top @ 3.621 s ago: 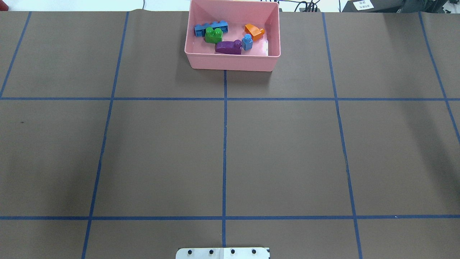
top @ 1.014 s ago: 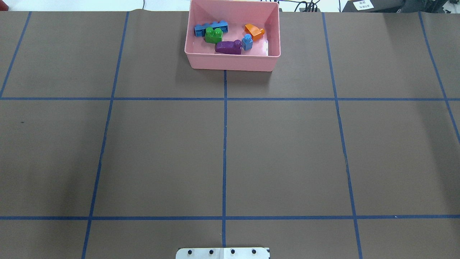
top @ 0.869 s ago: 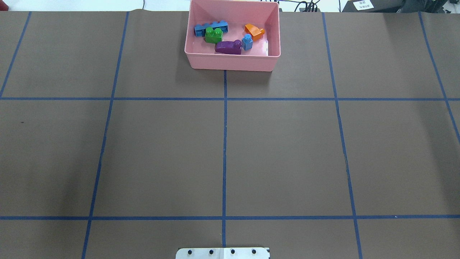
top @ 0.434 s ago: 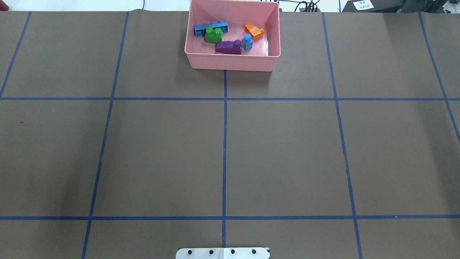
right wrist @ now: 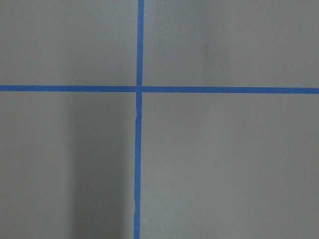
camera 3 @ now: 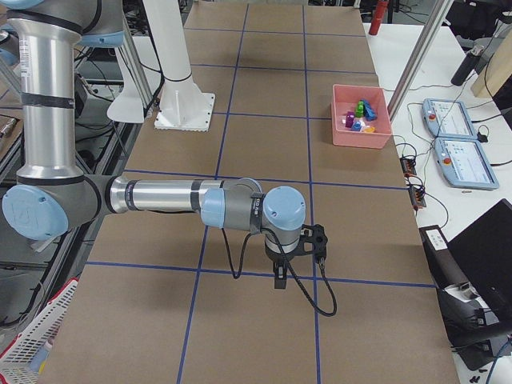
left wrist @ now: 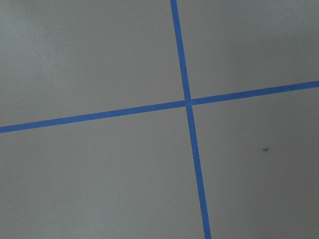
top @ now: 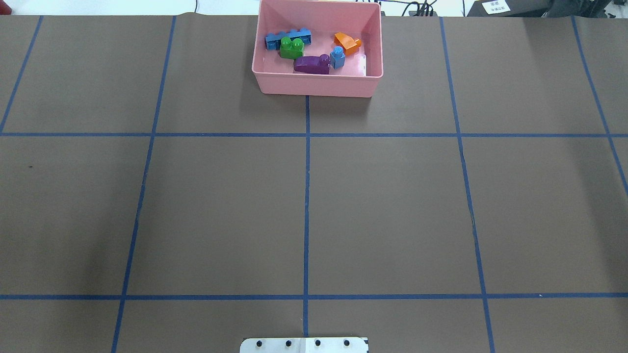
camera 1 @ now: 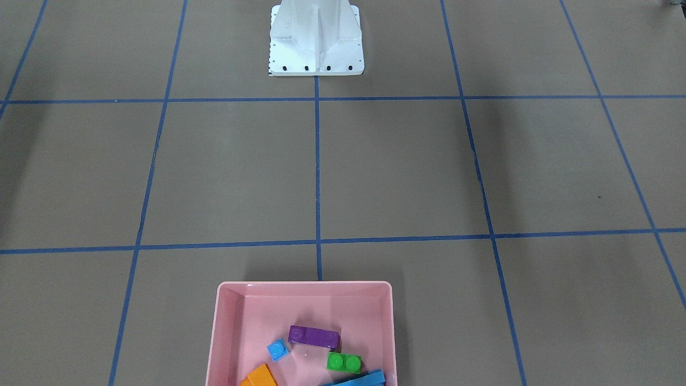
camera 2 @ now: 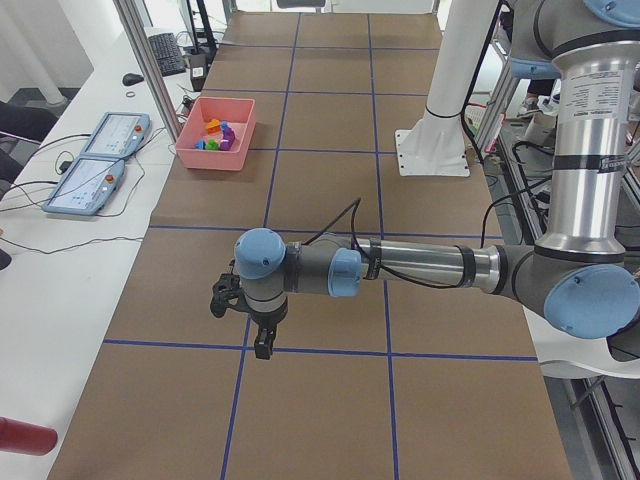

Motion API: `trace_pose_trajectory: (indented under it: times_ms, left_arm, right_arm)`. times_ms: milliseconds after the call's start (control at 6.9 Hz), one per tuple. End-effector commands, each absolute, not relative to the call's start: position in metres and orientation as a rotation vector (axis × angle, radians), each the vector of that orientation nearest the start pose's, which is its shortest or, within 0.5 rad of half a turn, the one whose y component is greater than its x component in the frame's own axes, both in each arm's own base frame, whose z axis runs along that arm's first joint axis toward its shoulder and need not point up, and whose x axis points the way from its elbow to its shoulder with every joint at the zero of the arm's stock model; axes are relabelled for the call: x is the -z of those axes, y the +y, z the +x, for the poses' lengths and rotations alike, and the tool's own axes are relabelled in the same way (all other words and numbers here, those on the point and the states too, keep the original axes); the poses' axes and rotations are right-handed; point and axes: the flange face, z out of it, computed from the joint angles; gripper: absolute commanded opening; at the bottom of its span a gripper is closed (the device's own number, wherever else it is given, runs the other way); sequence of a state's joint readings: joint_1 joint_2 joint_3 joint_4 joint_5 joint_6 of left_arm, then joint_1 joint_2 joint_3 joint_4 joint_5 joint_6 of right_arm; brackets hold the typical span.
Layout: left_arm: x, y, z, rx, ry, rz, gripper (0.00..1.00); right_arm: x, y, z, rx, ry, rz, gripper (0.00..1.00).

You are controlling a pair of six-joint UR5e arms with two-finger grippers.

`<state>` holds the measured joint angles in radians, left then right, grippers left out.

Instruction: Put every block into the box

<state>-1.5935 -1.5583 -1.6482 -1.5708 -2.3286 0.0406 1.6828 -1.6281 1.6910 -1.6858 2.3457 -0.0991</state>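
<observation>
The pink box (top: 314, 86) stands at the table's far middle edge, but at the near edge in the front-facing view (camera 1: 304, 284). In it lie the orange block (top: 347, 43), purple block (top: 312, 64), small light-blue block (top: 337, 57), long light-blue block (top: 289, 37) and green block (top: 292, 48). My left gripper (camera 2: 262, 342) shows only in the exterior left view, high over bare table far from the box (camera 2: 205, 163). My right gripper (camera 3: 280, 280) shows only in the exterior right view, likewise far from the box (camera 3: 360, 138). I cannot tell whether either is open or shut.
The white robot base (camera 1: 316, 48) stands at the table's near middle edge (top: 304, 344). Blue tape lines grid the brown table. Both wrist views show only a tape crossing (left wrist: 188, 103) (right wrist: 138, 89). Two tablets (camera 2: 100, 160) lie on a side bench.
</observation>
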Motion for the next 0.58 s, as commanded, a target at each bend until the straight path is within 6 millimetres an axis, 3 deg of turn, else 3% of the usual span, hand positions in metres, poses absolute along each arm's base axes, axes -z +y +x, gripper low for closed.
trace_pose_trajectory:
  times_ms: [0, 434]
  left_arm:
    - [-0.6279, -0.4861, -0.0760, -0.008, 0.757, 0.072, 1.00]
    - [-0.6270, -0.4863, -0.0761, -0.010, 0.756, 0.075, 1.00]
  right_arm:
    - [-0.6383, -0.4532, 0.1149, -0.052, -0.777, 0.024, 1.00]
    - [-0.6420, -0.4521, 0.1148, -0.057, -0.778, 0.017, 1.00]
